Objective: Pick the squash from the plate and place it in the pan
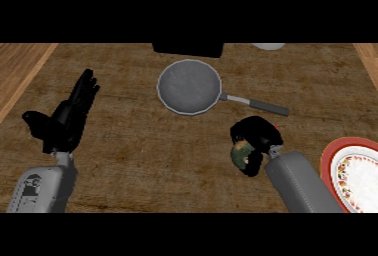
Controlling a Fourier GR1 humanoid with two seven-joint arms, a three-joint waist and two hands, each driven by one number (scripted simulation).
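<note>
squash [240, 155] is off the plate [329, 161] and sits in the right hand [253, 137], whose black fingers are curled round it so that only a mottled green and tan patch shows at the hand's lower left side; the hand hangs over bare counter [148, 150] between the plate at the counter's right edge and the pan [190, 86] nearer the far edge, so the step in hand looks like the carry to the pan. to do it well, i judge the hand should travel up and to the left, pass clear above the pan's handle [257, 104], which points to the right, and stop over the middle of the grey bowl rather than its near rim, then come low before the fingers let go so the rounded squash does not roll out. the left hand [65, 117] rests open with straight fingers near the counter's left edge, well apart from everything. much is hard to read: most of the squash is hidden by the fingers, so its shape and how it lies in the grasp cannot be told; the plate is cut off at the right edge; a dark block [187, 48] and a pale round thing [267, 46] at the far edge are cut off too and cannot be identified
</note>
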